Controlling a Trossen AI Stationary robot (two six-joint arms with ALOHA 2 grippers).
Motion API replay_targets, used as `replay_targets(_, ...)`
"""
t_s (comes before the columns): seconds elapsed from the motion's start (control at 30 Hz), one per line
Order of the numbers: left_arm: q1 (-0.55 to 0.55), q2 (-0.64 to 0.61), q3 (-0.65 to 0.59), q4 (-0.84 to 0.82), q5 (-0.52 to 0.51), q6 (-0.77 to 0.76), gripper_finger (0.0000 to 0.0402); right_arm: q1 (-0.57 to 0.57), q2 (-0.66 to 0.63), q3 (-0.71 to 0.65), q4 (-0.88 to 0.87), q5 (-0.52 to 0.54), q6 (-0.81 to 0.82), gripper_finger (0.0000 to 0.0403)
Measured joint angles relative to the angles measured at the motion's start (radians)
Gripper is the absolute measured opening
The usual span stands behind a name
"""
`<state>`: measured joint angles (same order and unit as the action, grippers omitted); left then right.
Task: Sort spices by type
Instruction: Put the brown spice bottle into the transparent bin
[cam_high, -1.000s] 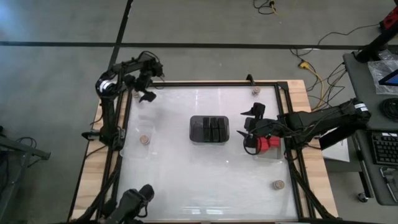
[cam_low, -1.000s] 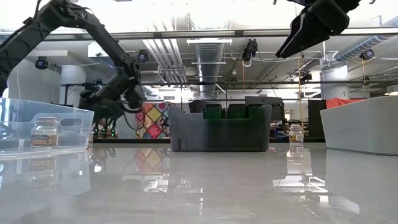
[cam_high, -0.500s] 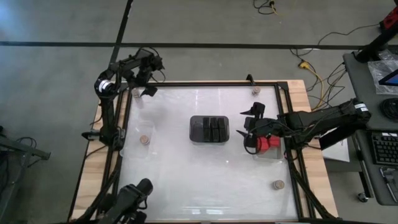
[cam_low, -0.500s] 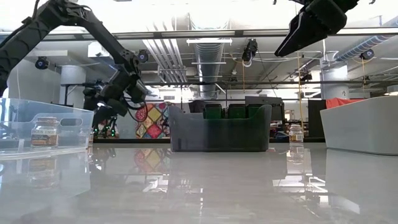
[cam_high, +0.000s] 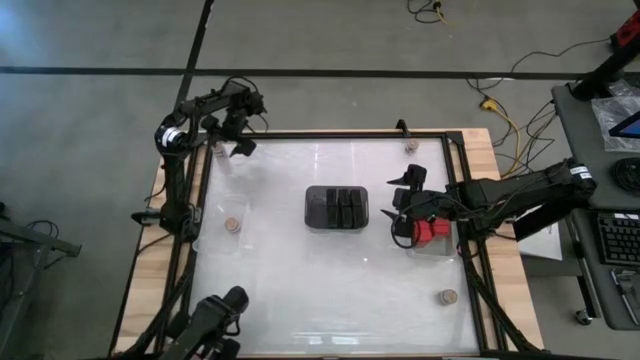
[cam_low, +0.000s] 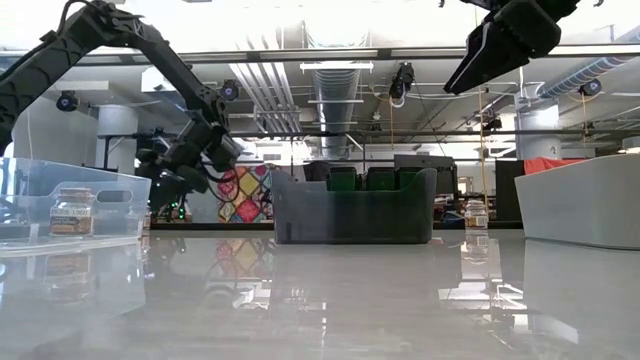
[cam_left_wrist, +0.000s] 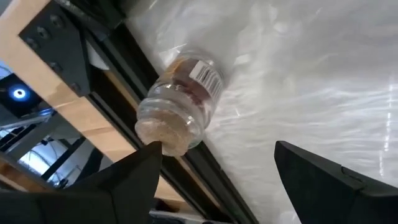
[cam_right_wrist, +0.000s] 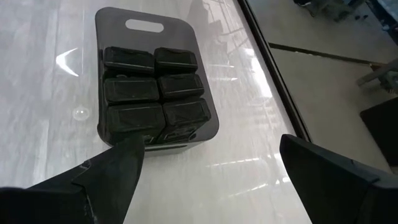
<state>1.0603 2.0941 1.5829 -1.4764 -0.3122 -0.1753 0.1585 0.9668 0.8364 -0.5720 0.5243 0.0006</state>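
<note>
A small clear jar with a tan top (cam_left_wrist: 177, 106) sits at the table's far left corner beside the frame rail, also visible in the high view (cam_high: 221, 155). My left gripper (cam_left_wrist: 217, 145) is open and hovers just short of this jar (cam_high: 238, 146), touching nothing. My right gripper (cam_high: 400, 197) is open and hangs high over the table (cam_low: 500, 45), between the dark tray (cam_right_wrist: 155, 81) of dark grey-black blocks (cam_right_wrist: 130, 90) and the red blocks (cam_high: 430, 233). Other jars stand at the left (cam_high: 232, 224), the near right (cam_high: 447, 296) and the far right (cam_high: 411, 147).
The left jar rests in a clear shallow tray (cam_low: 70, 205). The red blocks lie in a clear tray at the right edge (cam_high: 440, 245). A dark frame rail (cam_high: 190, 250) runs round the table. Bare table lies across the near half (cam_high: 330, 300).
My left gripper has shifted slightly by the far left corner, staying open over the jar. The right arm and all the spices have kept still.
</note>
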Motion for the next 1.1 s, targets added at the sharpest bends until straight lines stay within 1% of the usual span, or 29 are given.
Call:
replay_targets(0.27,-0.005,0.000,0.000,0.014,0.007,0.000,0.0294,0.000,0.000,0.000,0.000,0.000,0.006,0.0366)
replay_targets(0.37,-0.017,0.000,0.001,0.012,0.031,0.000,0.0294,0.000,0.000,0.000,0.000,0.000,0.002,0.0366)
replay_targets(0.6,-0.092,0.000,0.031,0.001,0.092,0.027,0.0294,0.000,0.000,0.000,0.000,0.000,-0.008,0.0366)
replay_targets(0.73,-0.150,-0.011,0.068,0.001,0.103,0.081,0.0294,0.000,0.000,0.000,0.009,0.000,-0.019,0.0366)
replay_targets(0.83,-0.177,-0.042,0.090,-0.005,0.102,0.140,0.0295,0.000,0.000,0.000,0.009,0.000,-0.019,0.0366)
replay_targets(0.93,-0.177,-0.067,0.092,-0.009,0.098,0.157,0.0300,0.000,0.000,0.000,0.008,0.000,-0.007,0.0366)
replay_targets(1.1,-0.132,-0.077,0.086,0.008,0.090,0.150,0.0314,0.000,0.000,0.000,0.008,0.000,-0.002,0.0366)
